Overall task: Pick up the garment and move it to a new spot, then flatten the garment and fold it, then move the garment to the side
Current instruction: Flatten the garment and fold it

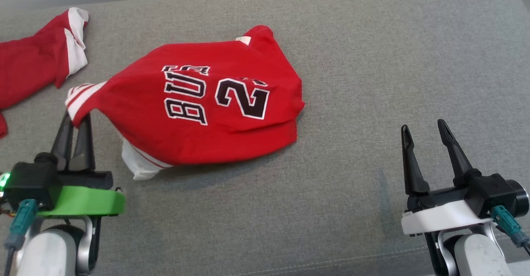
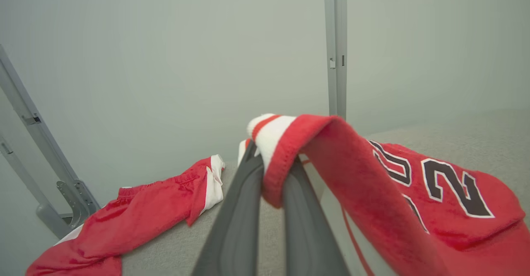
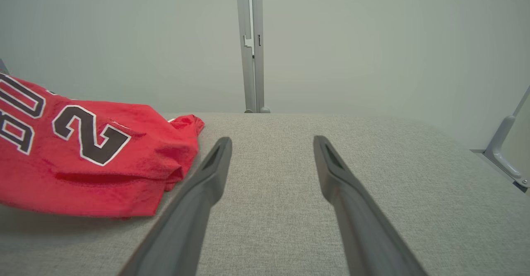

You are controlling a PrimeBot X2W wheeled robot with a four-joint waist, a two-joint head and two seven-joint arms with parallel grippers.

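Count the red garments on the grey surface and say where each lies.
2. The jersey lies centrally, one striped corner pinched by the left end effector; the other red garment lies far left, partly out of frame.

Cloth, plastic and metal
Matt red knit jersey (image 1: 232, 114), fuzzy at the hem; coarse grey woven counter (image 1: 372, 60); matt dark plastic right end effector (image 3: 272, 141); smooth grey metal post (image 3: 250, 44).

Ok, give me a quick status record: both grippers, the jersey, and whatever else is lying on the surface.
left gripper: shut on the striped edge of the jersey, that corner raised
right gripper: open, holding nothing, apart from the jersey
jersey: red, crumpled, the rest lying on the grey padded surface
other item: second red and white garment at the surface's far left
task stage: grip made; flattening and folding not yet done
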